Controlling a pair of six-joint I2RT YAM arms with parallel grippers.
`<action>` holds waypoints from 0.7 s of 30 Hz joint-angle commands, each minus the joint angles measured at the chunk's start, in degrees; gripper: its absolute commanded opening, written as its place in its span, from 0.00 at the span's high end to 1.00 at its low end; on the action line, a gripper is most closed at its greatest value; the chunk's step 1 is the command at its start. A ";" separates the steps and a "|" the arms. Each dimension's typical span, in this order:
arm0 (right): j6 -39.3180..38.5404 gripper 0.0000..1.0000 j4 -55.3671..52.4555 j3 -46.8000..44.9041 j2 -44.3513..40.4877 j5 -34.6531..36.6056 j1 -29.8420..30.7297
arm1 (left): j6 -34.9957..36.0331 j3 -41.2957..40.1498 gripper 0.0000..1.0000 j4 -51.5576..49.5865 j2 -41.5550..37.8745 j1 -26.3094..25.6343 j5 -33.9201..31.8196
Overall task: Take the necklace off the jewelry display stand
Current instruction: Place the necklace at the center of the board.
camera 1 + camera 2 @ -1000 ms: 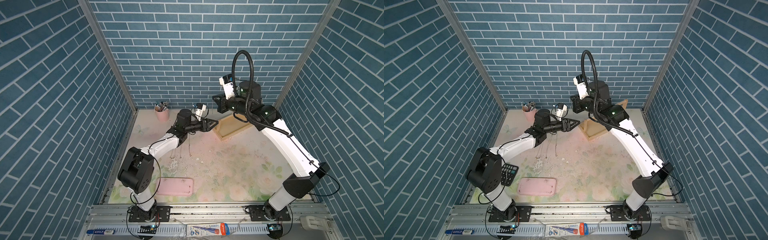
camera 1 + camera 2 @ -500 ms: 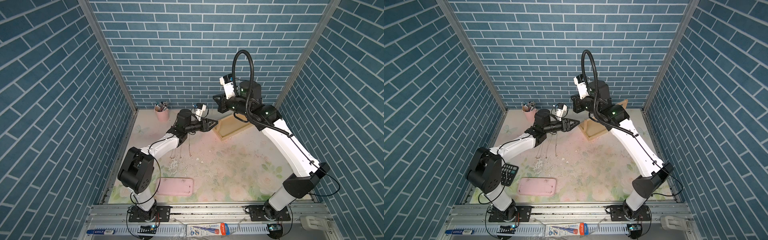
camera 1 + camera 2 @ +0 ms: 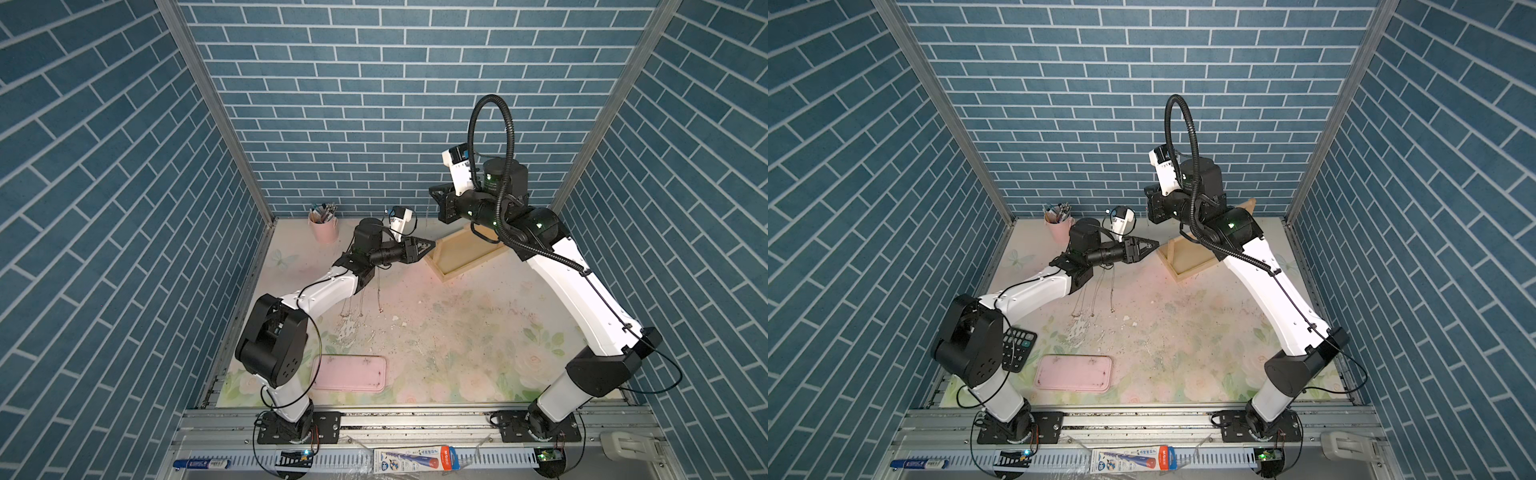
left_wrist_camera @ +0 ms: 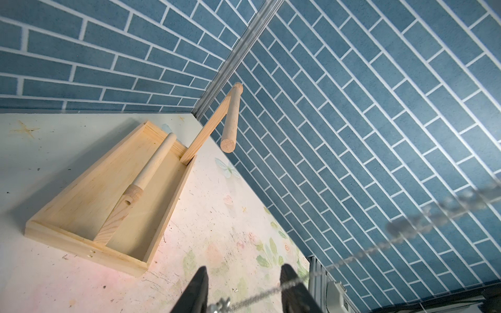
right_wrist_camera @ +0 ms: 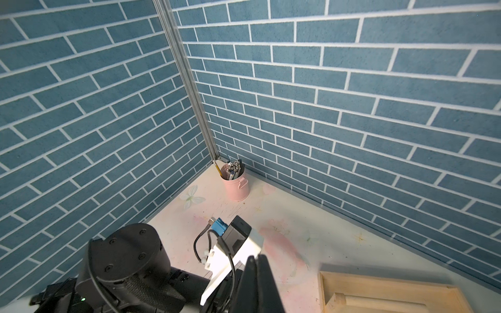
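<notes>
The jewelry display stand [image 3: 437, 264] [image 4: 81, 239] is pale wood and sits at the back of the table. One post rises at its far end with a short round bar sticking out. Another post and bar piece seem to lie in its tray. The necklace [image 4: 260, 294], a thin silver chain, runs taut across my left gripper [image 4: 242, 268] and up out of the left wrist view. That gripper [image 3: 430, 244] is open beside the stand's left end. A faint line of the necklace [image 3: 428, 214] hangs under my right gripper [image 3: 432, 195] [image 5: 257, 268], which is shut above the left one.
Several loose chains [image 3: 359, 301] lie on the mat under the left forearm. A pink pen cup [image 3: 323, 226] stands in the back left corner. A flat pink tray [image 3: 349, 372] lies at the front and a calculator [image 3: 1017, 345] by the left arm's base. Brick walls close three sides.
The left jaws have narrowed around the chain. Only the right arm has shifted, slightly up, and the right gripper stays shut.
</notes>
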 commanded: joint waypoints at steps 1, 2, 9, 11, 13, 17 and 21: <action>-2.10 1.00 -0.38 2.04 -1.20 1.54 0.36 | 0.40 -0.18 0.57 0.93 -0.35 0.34 -0.12; -2.17 1.00 -0.49 2.12 -1.14 1.54 0.32 | 0.42 -0.17 0.57 0.92 -0.42 0.34 -0.12; -2.56 1.00 -0.73 2.34 -1.45 2.53 0.29 | 0.63 -0.32 0.60 0.62 -0.66 0.34 -0.64; -2.71 1.00 -0.82 2.35 -1.62 2.86 0.29 | 0.75 -0.31 0.60 0.48 -0.76 0.34 -0.89; -2.89 1.00 -0.89 2.40 -1.76 3.27 0.31 | 0.70 -0.40 0.61 0.20 -0.79 0.42 -1.13; -3.07 1.00 -0.99 2.39 -2.01 3.35 0.30 | 0.72 -0.58 0.62 0.02 -1.04 0.67 -1.69; -3.05 1.00 -1.10 2.33 -1.92 3.22 0.40 | 0.62 -0.70 0.64 0.11 -0.88 0.76 -1.70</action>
